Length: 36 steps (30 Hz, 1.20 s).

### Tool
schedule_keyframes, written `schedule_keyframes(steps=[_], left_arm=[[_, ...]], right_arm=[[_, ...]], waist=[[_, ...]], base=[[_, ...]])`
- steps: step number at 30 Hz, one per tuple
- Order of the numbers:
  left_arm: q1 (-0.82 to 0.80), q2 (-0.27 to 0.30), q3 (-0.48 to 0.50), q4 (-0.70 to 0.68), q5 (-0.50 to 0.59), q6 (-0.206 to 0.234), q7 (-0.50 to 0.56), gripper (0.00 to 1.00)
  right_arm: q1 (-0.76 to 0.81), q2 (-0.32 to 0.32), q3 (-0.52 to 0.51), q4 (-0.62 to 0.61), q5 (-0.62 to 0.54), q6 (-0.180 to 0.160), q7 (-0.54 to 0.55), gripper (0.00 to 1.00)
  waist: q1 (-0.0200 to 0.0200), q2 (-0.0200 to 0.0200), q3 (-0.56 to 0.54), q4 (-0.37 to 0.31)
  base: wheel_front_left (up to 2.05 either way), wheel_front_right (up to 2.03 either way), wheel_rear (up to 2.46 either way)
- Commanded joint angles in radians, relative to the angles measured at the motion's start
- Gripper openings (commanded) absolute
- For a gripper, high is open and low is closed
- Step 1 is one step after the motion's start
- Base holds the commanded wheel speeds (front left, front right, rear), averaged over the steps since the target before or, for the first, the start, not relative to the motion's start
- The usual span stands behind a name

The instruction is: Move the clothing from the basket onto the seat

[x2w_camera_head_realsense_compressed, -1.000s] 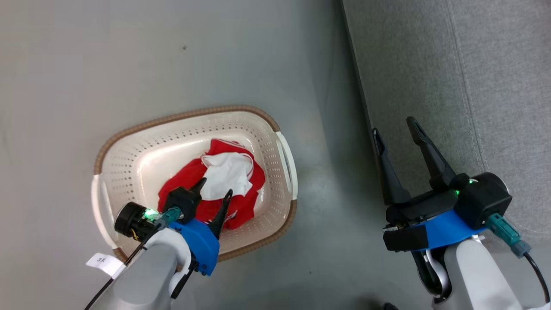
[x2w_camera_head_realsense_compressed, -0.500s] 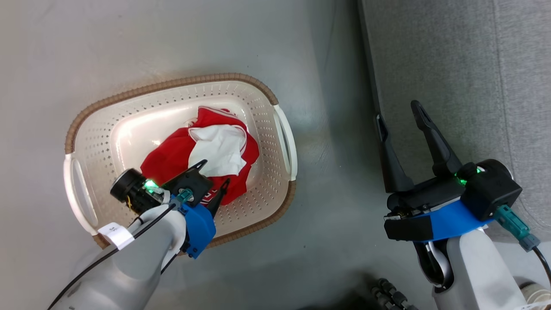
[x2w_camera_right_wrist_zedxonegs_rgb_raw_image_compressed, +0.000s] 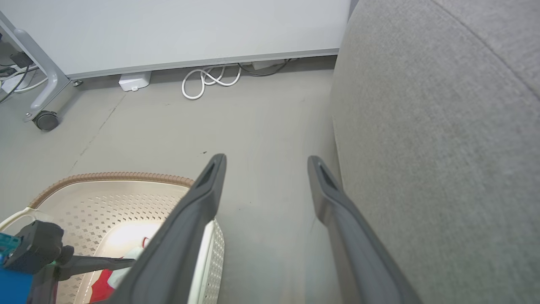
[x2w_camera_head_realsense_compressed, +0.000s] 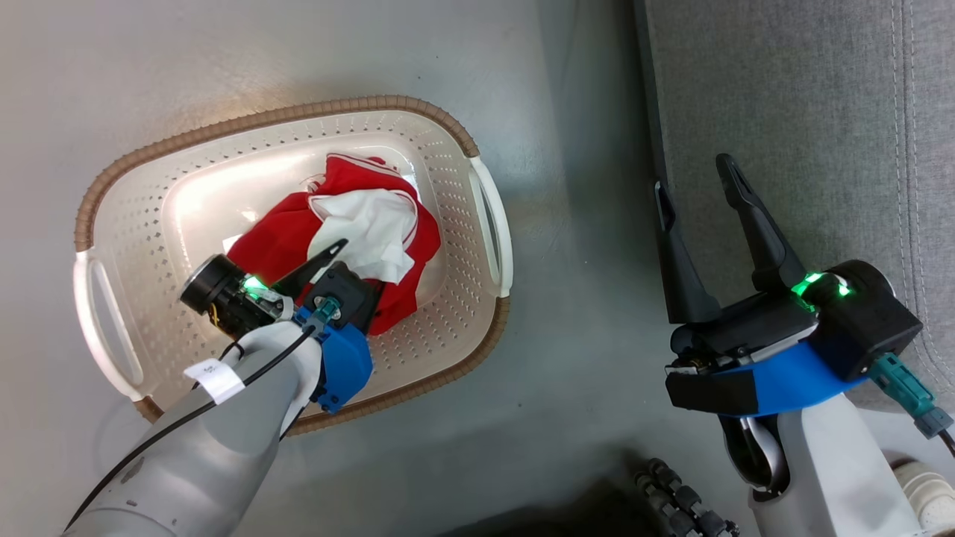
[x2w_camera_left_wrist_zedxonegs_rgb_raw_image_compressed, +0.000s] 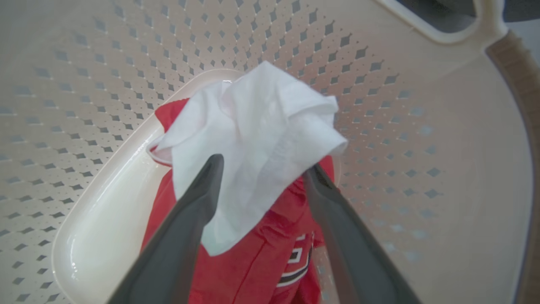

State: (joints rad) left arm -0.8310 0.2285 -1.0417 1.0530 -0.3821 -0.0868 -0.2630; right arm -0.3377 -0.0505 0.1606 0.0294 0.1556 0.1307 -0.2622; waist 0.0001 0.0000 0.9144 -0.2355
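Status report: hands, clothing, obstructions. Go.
Left hand open over clothing in basket. Right hand open, empty, beside sofa. No obstruction seen.

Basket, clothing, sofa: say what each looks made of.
Basket: likely moulded plastic, cream, glossy floor, punched holes; brown rim looks woven. Clothing: soft thin fabric, red and white, crumpled in folds. Sofa: grey woven upholstery, matte, with a stitched seam.

Light: bright, even, overhead. Glare: you get white sheen inside the basket [x2w_camera_head_realsense_compressed: 216, 201]. Shadow: soft band on the floor [x2w_camera_head_realsense_compressed: 574, 224] right of the basket. Left wrist view: basket walls blurred, bowed at edges.
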Motion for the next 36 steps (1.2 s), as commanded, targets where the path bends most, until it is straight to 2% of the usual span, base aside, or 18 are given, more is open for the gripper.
schedule_keyframes(steps=[1, 10, 12, 13, 14, 15, 16, 29, 36], left_arm=[[-0.024, -0.006, 0.011, 0.016, 0.003, 0.014, -0.003, 1.0], [-0.065, -0.045, 0.068, 0.088, -0.026, 0.079, -0.003, 1.0], [-0.069, -0.055, 0.071, 0.12, -0.032, 0.079, -0.002, 1.0], [-0.075, -0.059, 0.076, 0.136, -0.038, 0.083, -0.001, 0.86], [-0.082, -0.064, 0.078, 0.148, -0.041, 0.086, -0.001, 0.41], [-0.087, -0.068, 0.079, 0.158, -0.045, 0.085, -0.001, 0.12], [-0.089, -0.071, 0.08, 0.165, -0.049, 0.082, -0.002, 0.0], [-0.1, -0.105, 0.084, 0.21, -0.082, 0.037, -0.002, 0.0], [-0.048, -0.091, 0.114, 0.099, -0.085, 0.029, -0.003, 0.0]], right_arm=[[-0.006, 0.0, 0.004, -0.009, 0.003, 0.0, -0.004, 1.0], [0.013, 0.0, 0.013, -0.033, 0.007, 0.0, -0.004, 1.0], [0.017, 0.0, 0.015, -0.035, 0.009, 0.0, -0.004, 1.0], [0.019, 0.0, 0.016, -0.036, 0.009, 0.0, -0.004, 1.0], [0.019, 0.0, 0.017, -0.036, 0.01, 0.0, -0.004, 1.0], [0.021, 0.0, 0.017, -0.037, 0.01, 0.0, -0.004, 1.0], [0.022, 0.0, 0.017, -0.037, 0.011, 0.0, -0.004, 1.0], [0.007, 0.0, 0.021, -0.023, 0.002, 0.0, -0.004, 1.0], [-0.006, 0.0, 0.014, -0.004, -0.011, 0.0, -0.004, 1.0]], waist=[[-0.0001, 0.0, 0.009, -0.005], [-0.0001, 0.0, 0.034, -0.021], [-0.0001, 0.0, 0.036, -0.024], [-0.0001, 0.0, 0.037, -0.026], [-0.0001, 0.0, 0.037, -0.026], [-0.0001, 0.0, 0.038, -0.027], [-0.0001, 0.0, 0.039, -0.027], [-0.0001, 0.0, 0.021, -0.003], [-0.0001, 0.0, -0.057, 0.037]], base=[[0.0, 0.0, 0.0], [0.0, 0.0, 0.0], [0.0, 0.0, 0.0], [0.0, 0.0, 0.0], [0.0, 0.0, 0.0], [0.0, 0.0, 0.0], [0.0, 0.0, 0.0], [0.0, 0.0, 0.0], [0.0, 0.0, 0.0]])
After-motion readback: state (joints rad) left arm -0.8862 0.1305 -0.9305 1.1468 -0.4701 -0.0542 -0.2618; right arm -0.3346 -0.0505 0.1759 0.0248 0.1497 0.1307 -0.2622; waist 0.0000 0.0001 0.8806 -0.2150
